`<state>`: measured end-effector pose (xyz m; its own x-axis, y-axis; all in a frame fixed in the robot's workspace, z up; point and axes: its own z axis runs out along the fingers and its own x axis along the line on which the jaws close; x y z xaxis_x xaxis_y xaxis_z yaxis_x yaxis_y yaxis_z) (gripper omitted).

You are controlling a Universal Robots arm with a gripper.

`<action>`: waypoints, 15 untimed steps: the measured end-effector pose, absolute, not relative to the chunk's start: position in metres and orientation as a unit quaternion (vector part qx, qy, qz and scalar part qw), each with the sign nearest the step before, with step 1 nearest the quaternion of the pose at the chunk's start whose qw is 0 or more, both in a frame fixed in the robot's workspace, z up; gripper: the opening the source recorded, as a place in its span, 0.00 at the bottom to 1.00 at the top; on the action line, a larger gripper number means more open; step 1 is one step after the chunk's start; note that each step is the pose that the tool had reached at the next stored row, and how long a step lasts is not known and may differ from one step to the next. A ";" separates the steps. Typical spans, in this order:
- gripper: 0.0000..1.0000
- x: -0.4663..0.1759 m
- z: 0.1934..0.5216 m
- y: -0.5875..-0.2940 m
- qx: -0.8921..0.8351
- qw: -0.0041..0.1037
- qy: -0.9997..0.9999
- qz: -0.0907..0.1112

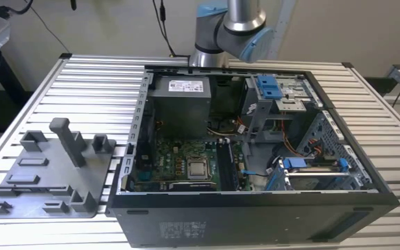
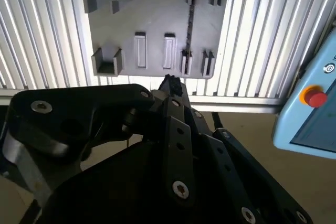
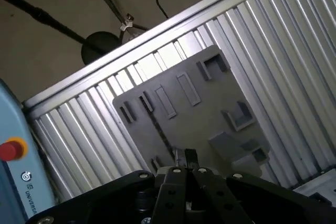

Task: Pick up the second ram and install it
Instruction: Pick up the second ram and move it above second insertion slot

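Well beyond the gripper's (image 3: 185, 157) fingertips (image 3: 179, 157), which look drawn together on nothing, the second ram (image 2: 191, 24) stands on edge in the grey tray (image 2: 157, 6), so a clean pick probably needs the fingers parted, squared across its flat faces.

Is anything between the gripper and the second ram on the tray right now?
Nothing visible does. In the second wrist view the gripper hangs above the grey tray; the second ram stands edge-up, uncovered.
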<state>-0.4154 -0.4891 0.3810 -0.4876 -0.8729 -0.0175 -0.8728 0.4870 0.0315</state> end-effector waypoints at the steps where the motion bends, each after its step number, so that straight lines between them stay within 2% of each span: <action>1: 0.11 -0.415 0.381 -0.489 0.514 0.001 -0.858 -0.018; 15: 0.11 -0.415 0.377 -0.489 0.618 0.003 -0.786 -0.018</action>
